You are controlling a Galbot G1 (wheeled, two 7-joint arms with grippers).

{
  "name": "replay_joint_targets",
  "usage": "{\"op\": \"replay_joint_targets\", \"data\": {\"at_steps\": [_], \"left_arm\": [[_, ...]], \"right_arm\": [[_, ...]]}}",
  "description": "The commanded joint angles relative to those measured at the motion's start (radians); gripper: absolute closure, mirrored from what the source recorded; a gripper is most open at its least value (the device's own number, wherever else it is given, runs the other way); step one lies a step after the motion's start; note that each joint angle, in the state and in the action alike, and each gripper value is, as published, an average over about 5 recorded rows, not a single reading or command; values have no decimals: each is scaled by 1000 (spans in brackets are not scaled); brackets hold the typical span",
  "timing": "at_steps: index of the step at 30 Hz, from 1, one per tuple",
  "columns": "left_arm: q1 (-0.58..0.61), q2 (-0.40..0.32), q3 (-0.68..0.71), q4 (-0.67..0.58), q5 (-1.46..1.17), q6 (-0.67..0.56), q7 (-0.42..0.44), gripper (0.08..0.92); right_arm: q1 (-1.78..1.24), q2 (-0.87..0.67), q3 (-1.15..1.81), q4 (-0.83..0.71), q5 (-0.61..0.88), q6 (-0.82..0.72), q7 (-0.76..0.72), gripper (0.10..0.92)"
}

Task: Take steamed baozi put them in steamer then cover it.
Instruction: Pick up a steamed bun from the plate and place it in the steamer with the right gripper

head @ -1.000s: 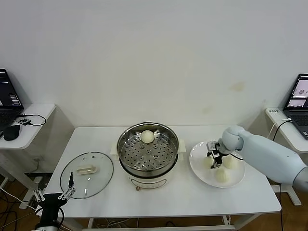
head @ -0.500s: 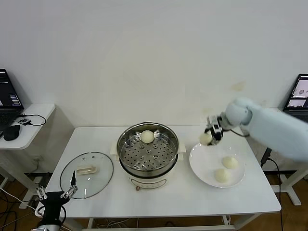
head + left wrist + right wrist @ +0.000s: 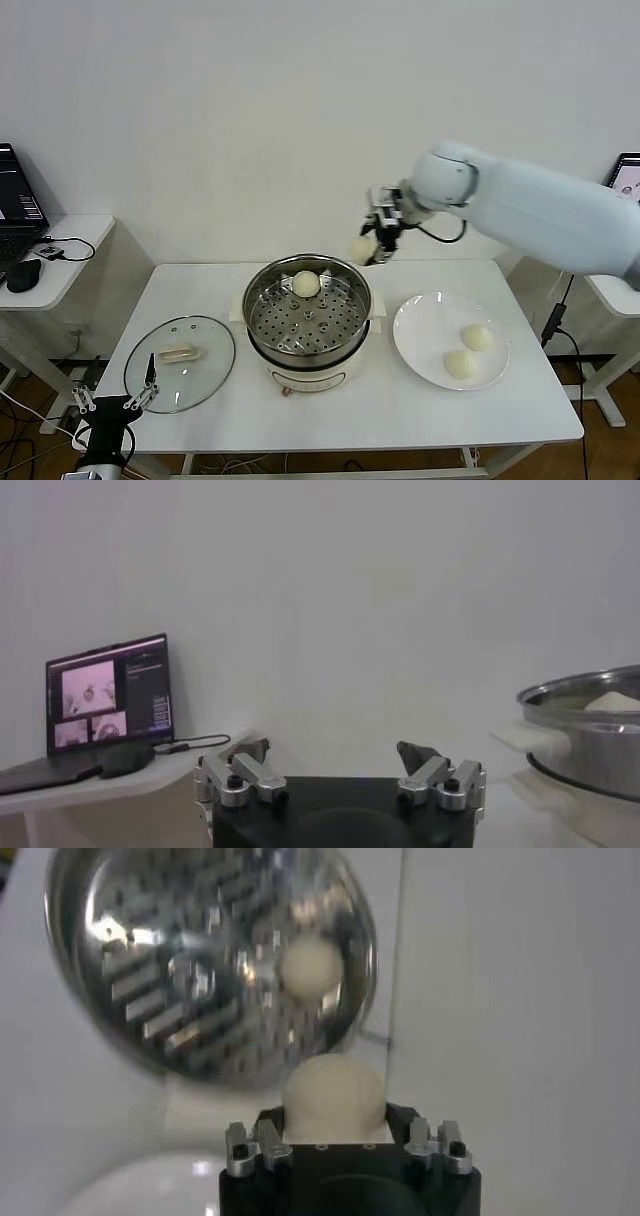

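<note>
A small, round, cream-white steamed bun (image 3: 362,248) sits clamped between the fingers of the right gripper (image 3: 378,236), held in the air above the far right edge of the round, shiny stainless-steel steamer pot (image 3: 307,313); in the right wrist view the same bun (image 3: 333,1095) fills the gap between the fingers, with the pot's perforated tray (image 3: 200,968) lying beyond it. Below and to the left of that gripper, a second cream-white bun (image 3: 306,284) rests on the perforated tray near the pot's far rim. Below and to the right of the gripper, a flat white round plate (image 3: 418,340) on the white table (image 3: 400,420) carries two more buns, one (image 3: 479,337) farther back and one (image 3: 460,365) nearer the front edge. The round clear glass lid with a cream handle (image 3: 180,362) lies flat on the table left of the steamer. The left gripper (image 3: 112,408) hovers well above table height by the table's front left corner, just beside the lid's near rim, its fingers spread wide and holding nothing.
</note>
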Motion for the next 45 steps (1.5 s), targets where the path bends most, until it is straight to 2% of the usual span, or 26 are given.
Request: {"op": "replay_joint_targets", "data": {"at_steps": [1,23,37,40,45], "left_arm": [[1,-1,-2,-1,0,0,0,177],[6,-16,-5,-17,1,-2,-1,177],[6,-18,-4,-16,2,-5,-1,177],[9,-18,-4,-17,2,-5,-1,177],[13,-17,-6,-19,2,-5,-1,177]], "right_arm": [[-52,255,-38,-43,134,-136,89,391],[-242,364,-19,-201,24,-188,142,389],[-250,367,0,-223,4,-194,153,389],[-237,351,6,-206,9,-198,140,367],[-146,284,7,-156,6,-176,62,246]]}}
